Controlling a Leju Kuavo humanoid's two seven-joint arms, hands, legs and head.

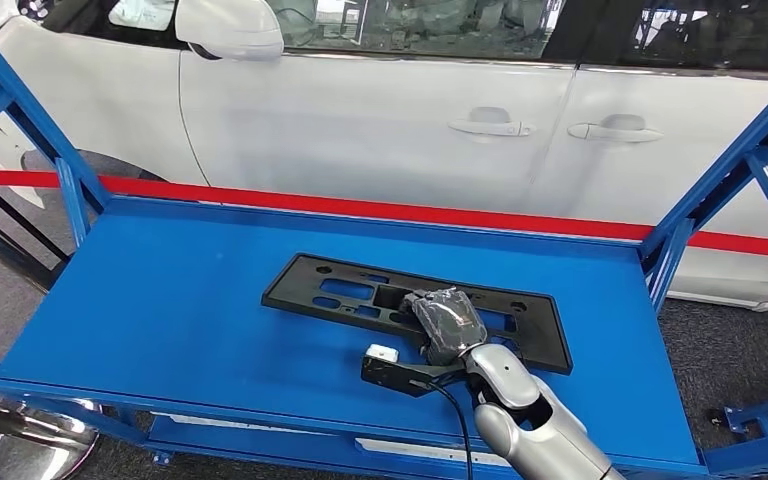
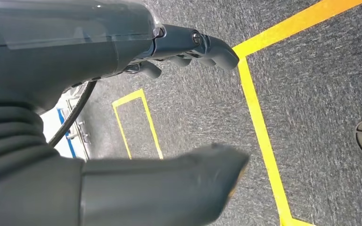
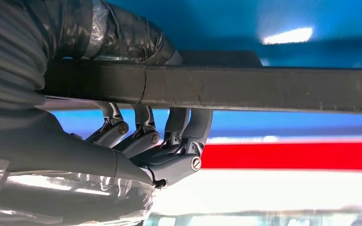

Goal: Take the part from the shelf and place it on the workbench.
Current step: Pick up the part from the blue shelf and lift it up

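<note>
Your right hand (image 1: pixel 447 325) grips the near edge of the black part (image 1: pixel 360 288), thumb on 1 side, fingers (image 3: pixel 143 136) curled over the other. Part is held above the blue shelf (image 1: pixel 160 300). Your left hand (image 2: pixel 122 117) hangs over grey floor (image 2: pixel 320 84), fingers apart, holding nothing.

Silver arm, dark grey hands under clear film

The right arm (image 1: pixel 520 415) has rounded silver segments with a black cable alongside; the right hand (image 1: pixel 447 322) is film-wrapped, its dark fingers (image 3: pixel 141 141) linked by round-headed screws. The left hand (image 2: pixel 89 108) shows a grey ribbed cover and thick thumb.
</note>
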